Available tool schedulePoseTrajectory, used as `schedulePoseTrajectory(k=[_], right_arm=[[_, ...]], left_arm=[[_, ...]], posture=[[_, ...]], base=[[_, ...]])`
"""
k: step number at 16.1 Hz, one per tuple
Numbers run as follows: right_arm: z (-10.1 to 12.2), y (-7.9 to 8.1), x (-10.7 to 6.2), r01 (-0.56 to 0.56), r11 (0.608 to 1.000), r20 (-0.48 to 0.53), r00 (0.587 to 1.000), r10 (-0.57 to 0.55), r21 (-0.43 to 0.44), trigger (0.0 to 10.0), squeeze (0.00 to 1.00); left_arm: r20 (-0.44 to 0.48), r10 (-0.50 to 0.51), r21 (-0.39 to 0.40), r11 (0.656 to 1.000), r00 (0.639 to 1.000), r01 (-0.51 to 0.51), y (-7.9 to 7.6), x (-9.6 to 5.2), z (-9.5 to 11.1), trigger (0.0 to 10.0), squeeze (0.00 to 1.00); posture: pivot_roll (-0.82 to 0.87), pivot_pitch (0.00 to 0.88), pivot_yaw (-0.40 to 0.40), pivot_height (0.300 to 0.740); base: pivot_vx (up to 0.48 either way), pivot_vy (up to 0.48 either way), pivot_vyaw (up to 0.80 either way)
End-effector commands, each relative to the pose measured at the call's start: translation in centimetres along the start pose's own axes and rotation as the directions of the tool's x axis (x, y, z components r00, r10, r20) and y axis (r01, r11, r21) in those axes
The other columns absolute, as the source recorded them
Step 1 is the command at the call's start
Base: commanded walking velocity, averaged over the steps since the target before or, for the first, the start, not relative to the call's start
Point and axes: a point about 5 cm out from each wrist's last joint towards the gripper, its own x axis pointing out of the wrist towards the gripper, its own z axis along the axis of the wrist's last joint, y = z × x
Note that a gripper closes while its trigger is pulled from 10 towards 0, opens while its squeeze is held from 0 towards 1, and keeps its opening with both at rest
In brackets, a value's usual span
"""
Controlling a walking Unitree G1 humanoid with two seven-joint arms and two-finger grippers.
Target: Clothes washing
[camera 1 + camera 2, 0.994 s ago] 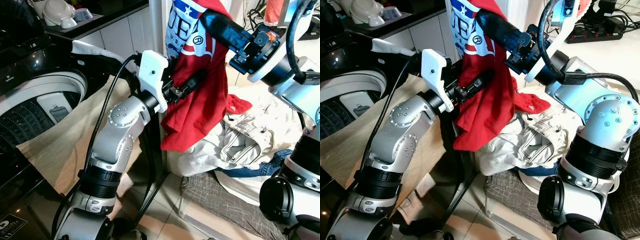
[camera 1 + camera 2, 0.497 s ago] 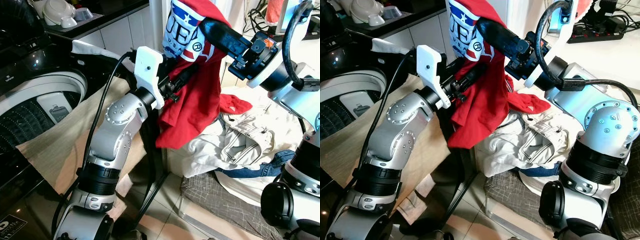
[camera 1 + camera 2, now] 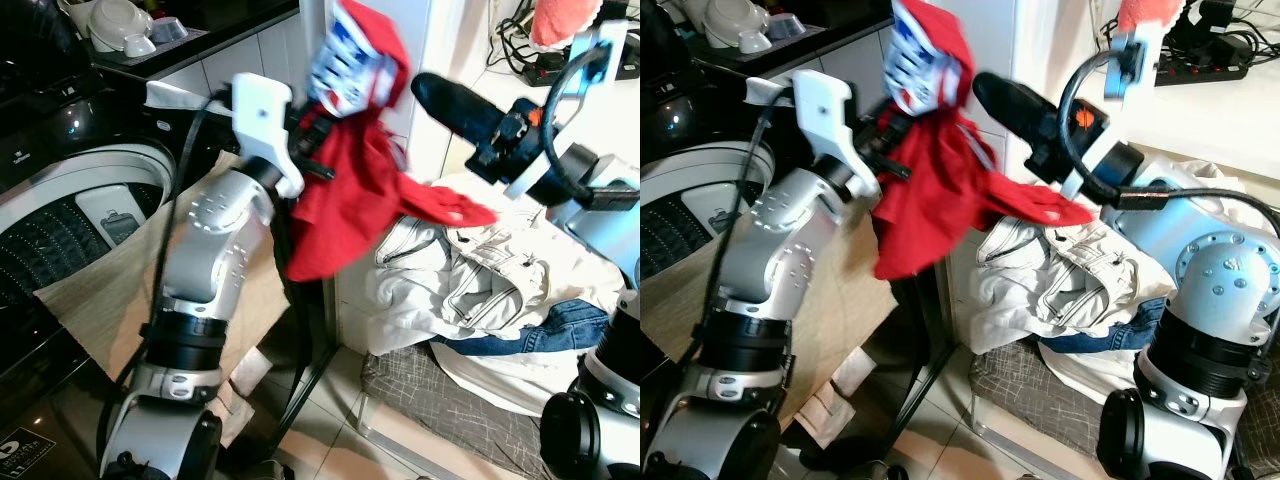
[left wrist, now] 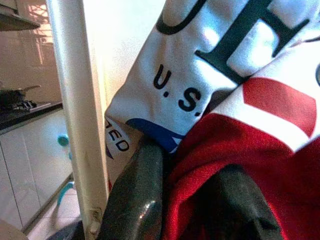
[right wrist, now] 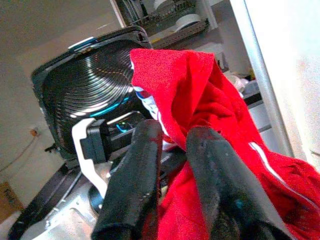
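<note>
A red T-shirt [image 3: 345, 190] with a white and blue print [image 4: 220, 55] hangs in the air, blurred. My left gripper [image 3: 315, 135] is shut on it just under the print, and red cloth is pinched between its black fingers [image 4: 137, 200]. My right gripper [image 3: 425, 88] hovers to the right of the shirt's top, apart from it, with a narrow gap between its fingers [image 5: 135, 180] and nothing in them. The shirt's tail [image 3: 450, 210] trails out below that gripper. The washing machine's open drum [image 3: 60, 225] is at the left.
A pale jacket [image 3: 470, 290] and blue jeans [image 3: 535, 335] are heaped on a grey cushioned seat [image 3: 440, 400] at the right. A beige table top stands in front of the washer. A white post [image 3: 315, 25] stands behind the shirt. Dishes [image 3: 112, 22] sit on the counter.
My right gripper has let go of the shirt's top and drawn back right and down. My left arm has swung the shirt up and left, toward the washer.
</note>
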Motion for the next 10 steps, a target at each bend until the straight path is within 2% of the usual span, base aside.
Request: schedulePoseTrajectory(k=[1, 3, 6, 9, 10], right_arm=[[-0.1, 0.2, -0.1, 0.009, 1.0, -0.008, 1.0, -0.009, -0.028, 10.0, 1.0], [-0.2, 0.1, -0.4, 0.028, 0.999, -0.015, 0.999, -0.028, -0.038, 10.0, 1.0], [-0.4, -0.3, -1.2, 0.085, 0.994, -0.033, 0.996, -0.087, -0.063, 10.0, 1.0], [-0.8, -1.1, -2.8, 0.181, 0.98, -0.041, 0.982, -0.185, -0.086, 10.0, 1.0], [-1.0, -1.1, -3.7, 0.221, 0.968, -0.052, 0.972, -0.228, -0.119, 10.0, 1.0]], left_arm=[[0.039, 0.028, 0.015, 0.999, 0.999, -0.028, 0.7, 0.3, 1.0, 0.0, 0.0], [0.043, 0.043, 0.019, 0.999, 0.998, -0.044, 1.0, 0.2, 1.2, 0.0, 0.0], [0.062, 0.092, 0.042, 0.995, 0.994, -0.095, 2.3, 0.3, 2.1, 0.0, 0.0], [0.119, 0.224, 0.124, 0.963, 0.967, -0.238, 5.7, 0.7, 4.9, 0.0, 0.0], [0.148, 0.328, 0.203, 0.913, 0.933, -0.354, 8.0, 0.6, 6.4, 0.0, 0.0]], posture=[[-0.09, 0.0, 0.112, 0.74], [-0.09, 0.0, 0.115, 0.74], [-0.09, 0.0, 0.112, 0.74], [-0.09, 0.0, 0.115, 0.74], [-0.09, 0.0, 0.119, 0.74]], base=[[0.0, 0.0, 0.0], [0.0, 0.0, 0.0], [0.0, 0.0, 0.0], [0.0, 0.0, 0.0], [0.0, 0.0, 0.0]])
